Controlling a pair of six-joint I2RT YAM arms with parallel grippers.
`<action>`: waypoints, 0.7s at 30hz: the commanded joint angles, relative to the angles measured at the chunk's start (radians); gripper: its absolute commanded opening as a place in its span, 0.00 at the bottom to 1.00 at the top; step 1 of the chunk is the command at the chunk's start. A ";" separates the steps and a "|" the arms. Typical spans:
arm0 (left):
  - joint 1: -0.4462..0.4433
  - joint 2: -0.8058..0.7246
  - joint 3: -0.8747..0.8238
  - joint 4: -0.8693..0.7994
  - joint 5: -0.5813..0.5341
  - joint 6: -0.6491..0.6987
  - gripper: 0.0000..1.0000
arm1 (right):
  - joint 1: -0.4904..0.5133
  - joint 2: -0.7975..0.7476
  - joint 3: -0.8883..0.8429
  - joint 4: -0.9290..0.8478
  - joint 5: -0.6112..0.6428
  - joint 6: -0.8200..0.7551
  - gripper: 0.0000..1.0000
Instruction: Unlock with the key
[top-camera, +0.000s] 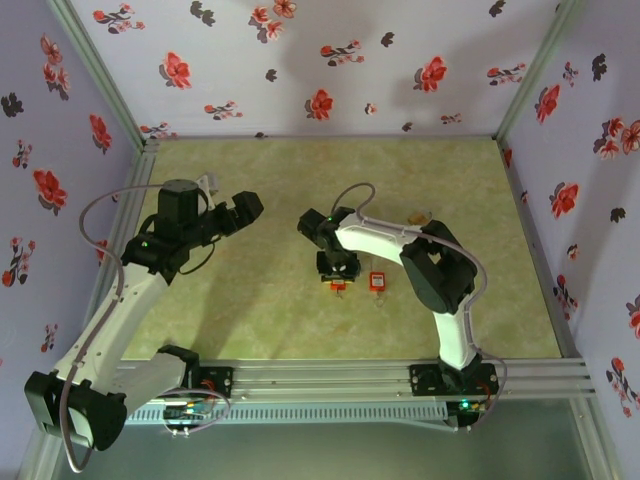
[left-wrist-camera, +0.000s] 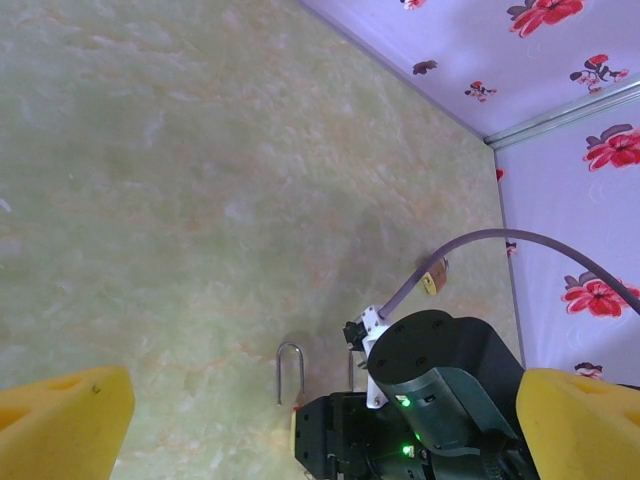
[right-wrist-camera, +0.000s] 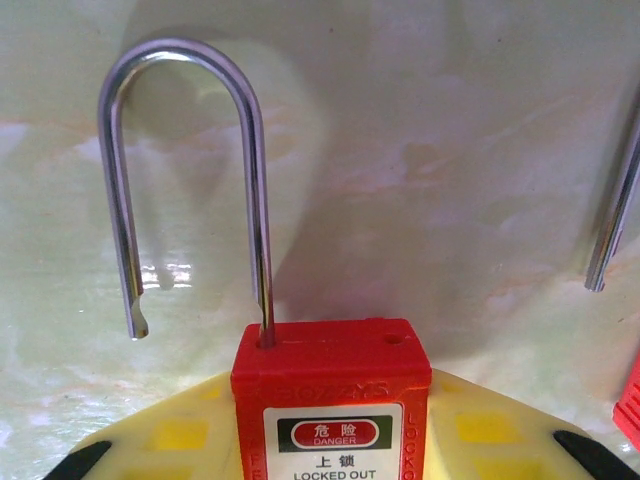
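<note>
A red padlock with a "DANGER / LOCKED OUT" label sits between the yellow pads of my right gripper, which is shut on its body. Its steel shackle stands open: one leg is in the body, and the free end hangs beside it over the table. From above, the right gripper holds this padlock low at the table's middle. My left gripper hovers open to its left, holding nothing; its yellow fingertips frame the shackle. The key is just visible from above.
A second red padlock lies on the table just right of the held one; its shackle reaches the right wrist view's edge. A small brass-coloured piece lies behind the right arm. Flowered walls enclose the green table.
</note>
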 joint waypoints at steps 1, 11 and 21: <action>0.005 -0.003 0.031 -0.016 -0.017 0.028 0.99 | 0.006 0.001 0.006 -0.036 0.037 0.039 0.19; 0.006 -0.003 0.048 -0.018 -0.013 0.027 1.00 | 0.013 -0.019 0.010 -0.049 0.055 0.051 0.40; 0.007 -0.019 0.056 -0.022 -0.013 0.008 1.00 | 0.013 -0.045 0.021 -0.074 0.037 0.050 0.55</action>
